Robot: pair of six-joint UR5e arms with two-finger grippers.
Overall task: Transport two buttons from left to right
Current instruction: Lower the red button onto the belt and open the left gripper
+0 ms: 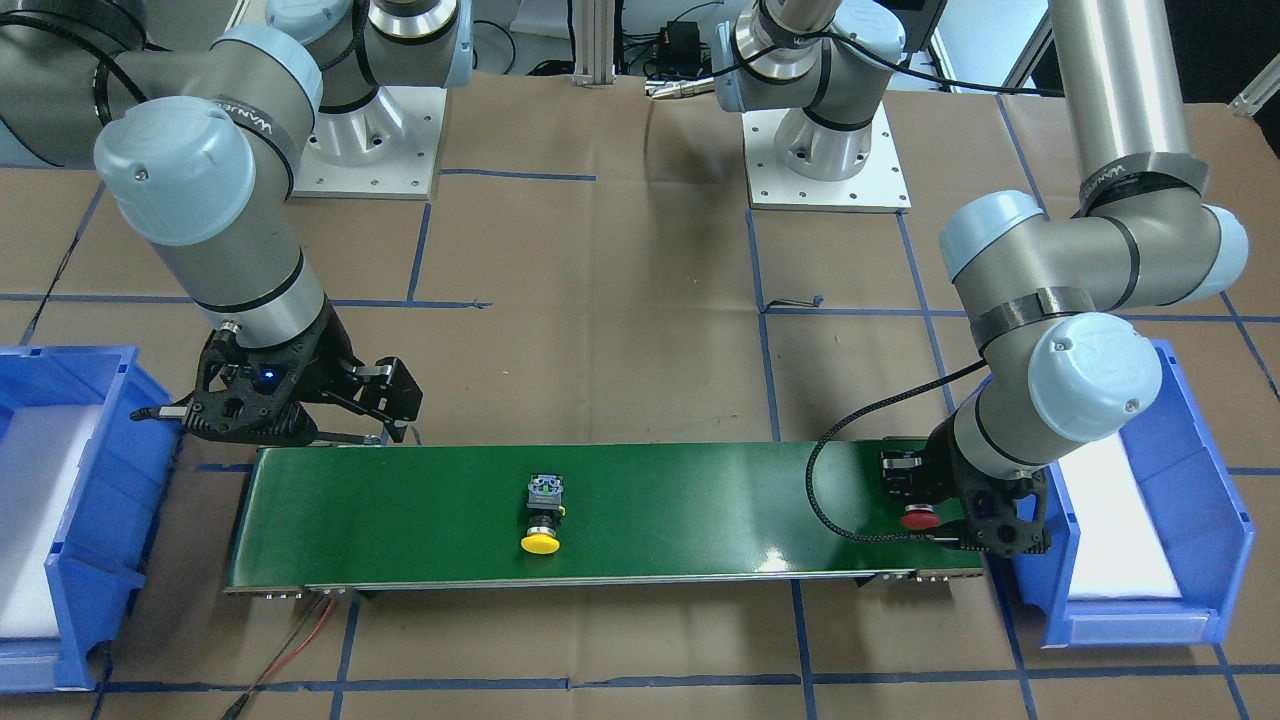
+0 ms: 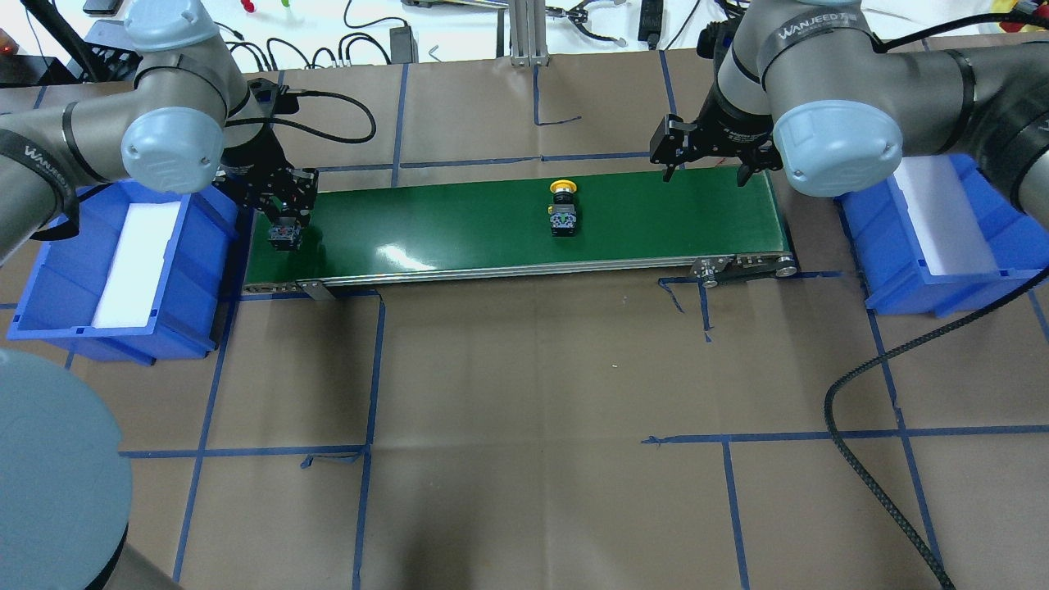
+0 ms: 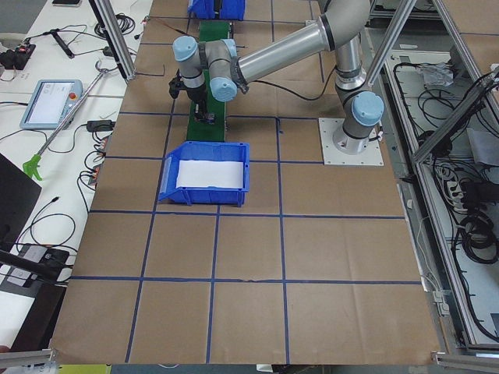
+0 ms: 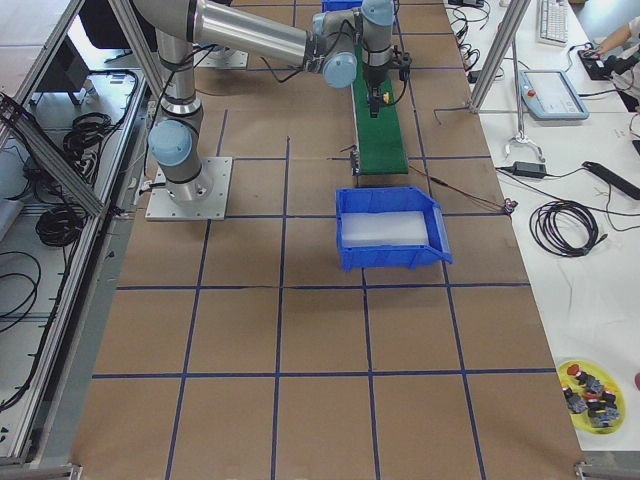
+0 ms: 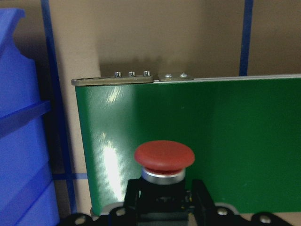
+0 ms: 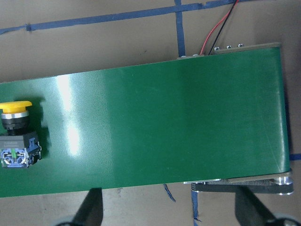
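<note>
The yellow-capped button (image 1: 541,520) lies on its side mid-belt on the green conveyor (image 1: 700,500). It also shows in the overhead view (image 2: 562,211) and at the left edge of the right wrist view (image 6: 16,136). My left gripper (image 2: 284,223) is shut on the red button (image 5: 164,157) and holds it by its black body over the belt's left end. The red cap also shows in the front view (image 1: 918,518). My right gripper (image 2: 709,162) is open and empty, hovering over the far edge of the belt's right end (image 6: 225,117).
A blue bin with a white liner (image 2: 123,270) stands off the belt's left end, and another (image 2: 942,238) off its right end. Blue tape lines cross the brown paper table. A black cable (image 2: 869,385) trails at the right.
</note>
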